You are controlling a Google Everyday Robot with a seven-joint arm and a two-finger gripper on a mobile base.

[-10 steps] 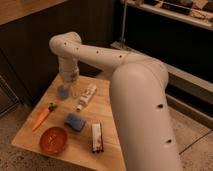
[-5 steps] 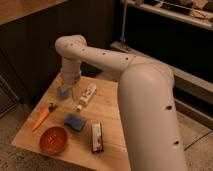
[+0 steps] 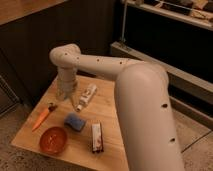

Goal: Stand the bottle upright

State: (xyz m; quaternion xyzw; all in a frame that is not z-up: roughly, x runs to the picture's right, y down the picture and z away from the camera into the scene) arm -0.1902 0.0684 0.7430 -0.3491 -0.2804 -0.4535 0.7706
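A red bowl [image 3: 52, 140], a blue sponge [image 3: 75, 121] and a carrot [image 3: 41, 117] are lying nearer than the bottle [image 3: 86, 96], which is resting on its side. Just beside the bottle the gripper [image 3: 65, 93] is hovering, part open; it should be grasping mid-body, then tipping the base down squarely.

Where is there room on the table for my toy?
Bare wood lies between the bottle and the arm, behind the black-and-white bar, and at the table front edge below the sponge. Crowded: the left side, with the gripper at the back, carrot and bowl.
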